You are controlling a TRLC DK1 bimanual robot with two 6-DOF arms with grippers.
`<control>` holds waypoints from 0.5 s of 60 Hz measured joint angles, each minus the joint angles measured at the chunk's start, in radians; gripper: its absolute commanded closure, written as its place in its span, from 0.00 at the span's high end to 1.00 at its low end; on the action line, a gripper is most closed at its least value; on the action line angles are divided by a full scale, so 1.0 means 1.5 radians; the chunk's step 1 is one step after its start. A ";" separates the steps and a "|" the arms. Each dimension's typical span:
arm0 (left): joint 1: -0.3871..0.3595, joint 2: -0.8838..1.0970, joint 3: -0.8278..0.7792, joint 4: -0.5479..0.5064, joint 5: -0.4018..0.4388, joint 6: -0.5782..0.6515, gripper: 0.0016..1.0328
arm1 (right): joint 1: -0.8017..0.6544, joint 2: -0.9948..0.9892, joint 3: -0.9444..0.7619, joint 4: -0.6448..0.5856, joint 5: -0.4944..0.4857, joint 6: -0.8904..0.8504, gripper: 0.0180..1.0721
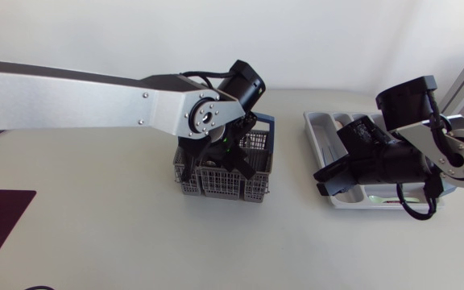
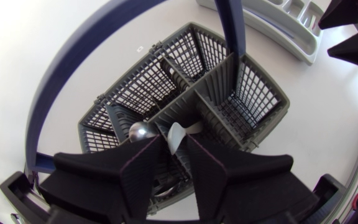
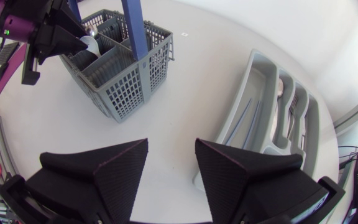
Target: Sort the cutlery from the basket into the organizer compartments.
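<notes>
Black left gripper [image 2: 180, 145] is reaching for a white plastic spoon [image 2: 176, 132] in the grey mesh basket [image 2: 260, 93] to lift it out, while the right gripper [image 3: 171, 152] is hovering agape and empty near the pale grey organizer tray [image 3: 257, 65].

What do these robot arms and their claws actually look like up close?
The left arm and right arm are long silver-grey boxy links with black joints and round plates dotted with small screws. Thin black cables loop near the wrists. The left claw and right claw are matte black, each with two broad wedge-shaped fingers with finely textured inner faces.
</notes>
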State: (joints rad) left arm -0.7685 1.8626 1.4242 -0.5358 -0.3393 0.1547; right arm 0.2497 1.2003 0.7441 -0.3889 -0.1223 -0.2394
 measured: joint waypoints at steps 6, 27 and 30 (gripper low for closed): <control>-0.002 0.007 -0.006 0.003 -0.005 0.002 0.24 | 0.000 0.000 0.000 0.001 0.002 0.000 0.54; -0.008 0.016 -0.016 0.033 -0.022 0.017 0.11 | 0.009 -0.003 -0.013 0.003 0.006 0.000 0.54; -0.009 0.016 -0.017 0.033 -0.023 0.018 0.07 | 0.011 -0.003 -0.016 0.004 0.010 0.000 0.54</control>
State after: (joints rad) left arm -0.7818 1.8866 1.3983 -0.4866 -0.3733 0.1810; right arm 0.2661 1.1957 0.7197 -0.3836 -0.1074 -0.2390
